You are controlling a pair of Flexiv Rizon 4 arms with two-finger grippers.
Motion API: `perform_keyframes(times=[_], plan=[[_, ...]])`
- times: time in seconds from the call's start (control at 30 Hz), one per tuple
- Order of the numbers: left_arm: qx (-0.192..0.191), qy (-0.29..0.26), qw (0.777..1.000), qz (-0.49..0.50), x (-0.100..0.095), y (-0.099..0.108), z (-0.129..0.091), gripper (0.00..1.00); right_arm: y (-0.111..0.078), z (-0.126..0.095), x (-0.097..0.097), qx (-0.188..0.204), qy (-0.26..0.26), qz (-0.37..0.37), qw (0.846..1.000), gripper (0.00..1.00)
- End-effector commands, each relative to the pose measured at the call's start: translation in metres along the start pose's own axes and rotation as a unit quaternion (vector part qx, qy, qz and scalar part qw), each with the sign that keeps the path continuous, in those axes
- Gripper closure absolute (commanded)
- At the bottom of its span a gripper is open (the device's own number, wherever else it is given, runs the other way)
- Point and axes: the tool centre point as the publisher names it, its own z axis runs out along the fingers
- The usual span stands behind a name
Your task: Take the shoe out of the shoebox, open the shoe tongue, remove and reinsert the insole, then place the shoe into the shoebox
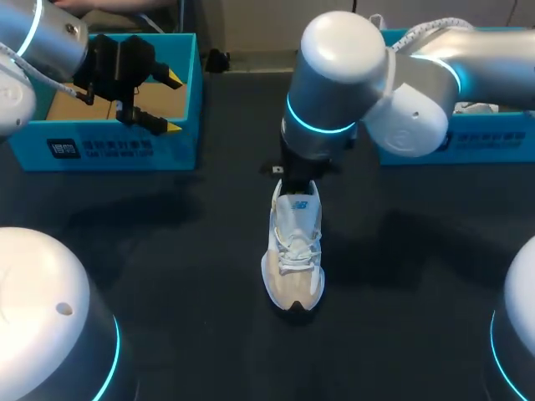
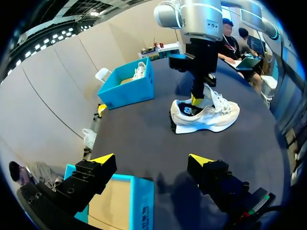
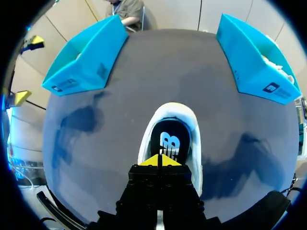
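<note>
My right gripper (image 3: 159,160) stands over the shoe (image 1: 294,259), yellow tips pressed together, point to point, right at the raised tongue (image 1: 299,203). I cannot tell whether any of the tongue is caught between them. Just ahead of these fingers the mouth of the shoe lies open, and the dark insole (image 3: 169,141) shows in the heel. The shoe's long axis runs straight out from my fingers, with the heel ahead and the toe back beneath my wrist. It stands upright on its sole on the dark table (image 1: 184,276), with open room on both flanks.

I judge the coming move turns on that line. The insole must be reached ahead of the tongue, and my right arm is far nearer.

Farther off, my left gripper (image 1: 172,103) hangs with fingers spread wide, holding nothing, above the open blue shoebox (image 1: 125,150). The shoe is well apart from those fingers. A second blue shoebox (image 1: 493,142) sits off to the other side of my right fingers, also clear of the shoe.
</note>
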Motion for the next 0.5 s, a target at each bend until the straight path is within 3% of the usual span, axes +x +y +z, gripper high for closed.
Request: perform_keyframes(times=[0.03,0.5], plan=[[-0.002,0.001,1.000,0.000,-0.001,0.000,0.000,0.00,-0.002,0.013,0.003,0.020,0.004,0.006,1.000,1.00],[-0.002,0.001,1.000,0.000,-0.001,0.000,0.000,0.00,-0.020,0.028,-0.006,0.091,-0.003,0.027,0.995,1.00]])
